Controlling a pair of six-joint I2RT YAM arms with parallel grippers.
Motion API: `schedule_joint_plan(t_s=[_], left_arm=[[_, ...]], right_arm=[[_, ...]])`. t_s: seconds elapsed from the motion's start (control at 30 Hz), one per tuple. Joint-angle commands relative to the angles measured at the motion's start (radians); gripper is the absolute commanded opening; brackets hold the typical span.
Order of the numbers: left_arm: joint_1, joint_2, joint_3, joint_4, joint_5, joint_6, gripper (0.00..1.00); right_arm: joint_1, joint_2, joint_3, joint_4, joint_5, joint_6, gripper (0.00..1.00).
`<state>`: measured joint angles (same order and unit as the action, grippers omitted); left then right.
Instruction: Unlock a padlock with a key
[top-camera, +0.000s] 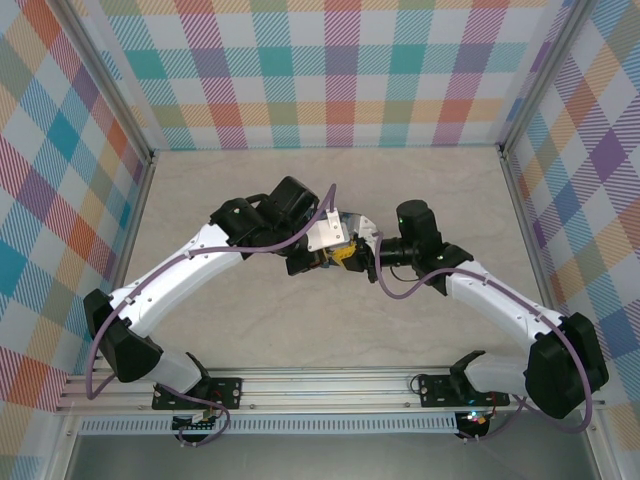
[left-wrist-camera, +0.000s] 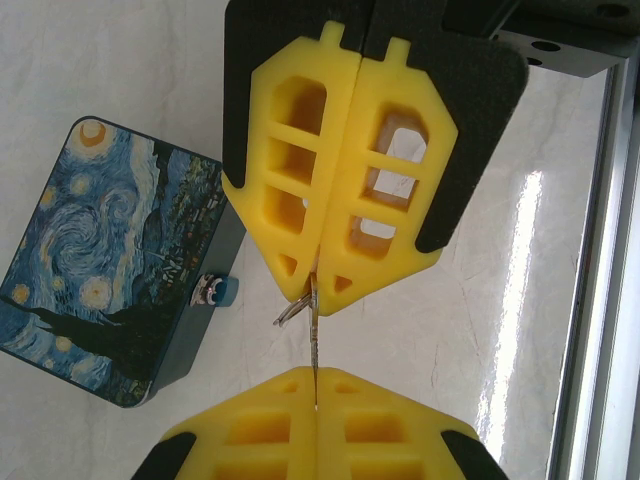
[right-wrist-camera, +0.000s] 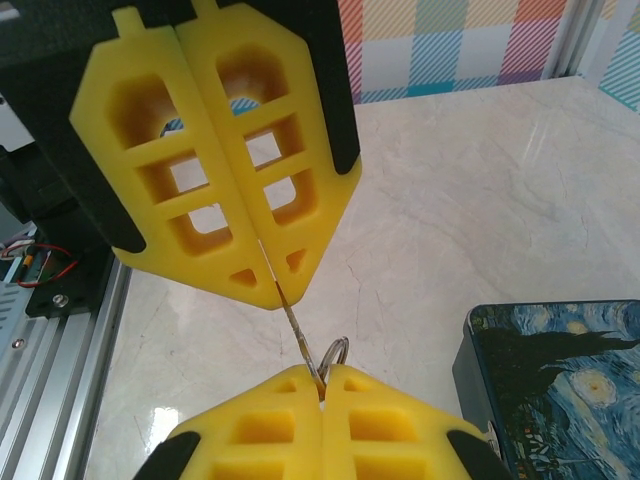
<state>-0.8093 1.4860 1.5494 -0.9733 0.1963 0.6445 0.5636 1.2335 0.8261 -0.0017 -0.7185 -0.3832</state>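
Two arms meeting fingertip to fingertip above the table (top-camera: 250, 330). In the overhead view the left arm (top-camera: 180, 275) rises from its base at the near left and arches inward and away. The right arm (top-camera: 500, 300) mirrors it from the near right. Their wrists converge over the middle of the table, and the yellow finger pads face each other there.

The left wrist view shows the left gripper (left-wrist-camera: 315, 292) clenched, its two yellow fingers (left-wrist-camera: 290, 170) pressed flat together. The key (left-wrist-camera: 315, 340) is pinched at their tips, and a small wire ring (left-wrist-camera: 289, 313) hangs just beside the right gripper's tips. The thin blade of the key spans the short gap to the right gripper (left-wrist-camera: 317, 378), which points the opposite way and is likewise clenched on the key's other end.

The right wrist view confirms this from the other side. The key runs as a slanted sliver from the closed tips of the left gripper down to those of the right gripper, and the ring sits at the right gripper's end.

The padlock (left-wrist-camera: 220, 291) hangs on the side wall of the starry-night tin (left-wrist-camera: 100, 260), which lies flat on the table. It is near the joined fingertips but apart from them, and neither gripper touches it.
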Motion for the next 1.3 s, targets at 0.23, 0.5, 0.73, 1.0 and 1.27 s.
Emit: schedule_joint_plan(t_s=[0.23,0.5,0.73,1.0,1.27], left_arm=[[-0.010,-0.067,-0.013,0.073,0.029,-0.040,0.22],[0.168,-0.337,-0.323,0.601,0.305,-0.375,0.47],[0.191,-0.429,-0.635,1.241,0.328,-0.789,0.68],[0.192,-0.375,-0.667,1.405,0.347,-0.947,0.71],[0.191,-0.336,-0.670,1.453,0.351,-0.982,0.63]], right_arm=[[-0.011,-0.059,-0.063,0.099,0.017,0.094,0.00],[-0.064,-0.132,-0.214,0.494,0.018,0.486,0.00],[-0.064,-0.056,-0.189,0.802,-0.017,0.859,0.00],[-0.028,-0.001,-0.078,0.741,-0.076,0.923,0.00],[-0.018,0.023,-0.080,0.810,-0.061,0.993,0.00]])
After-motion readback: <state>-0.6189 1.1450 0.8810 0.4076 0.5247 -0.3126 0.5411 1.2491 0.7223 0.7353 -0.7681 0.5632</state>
